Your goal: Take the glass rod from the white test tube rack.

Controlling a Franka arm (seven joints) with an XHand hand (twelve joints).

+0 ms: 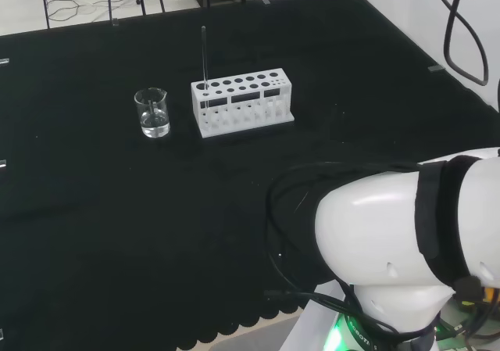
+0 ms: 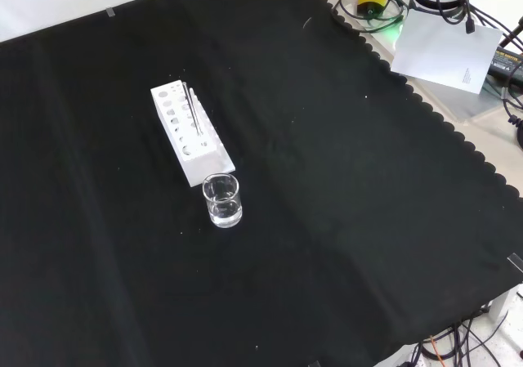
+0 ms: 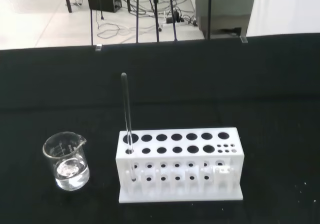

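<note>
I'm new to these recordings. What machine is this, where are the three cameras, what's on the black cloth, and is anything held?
The big white shape at the head view's lower right is the robot arm's own link; that camera looks over the arm at the bench. The front view looks down on the cloth from the opposite side, and the wrist view rides on the arm. On the black cloth stands a white test tube rack with a glass rod upright in a hole at its end. Beside that end stands a small glass beaker. Nothing touches the rod, so it is not yet taken.
</note>
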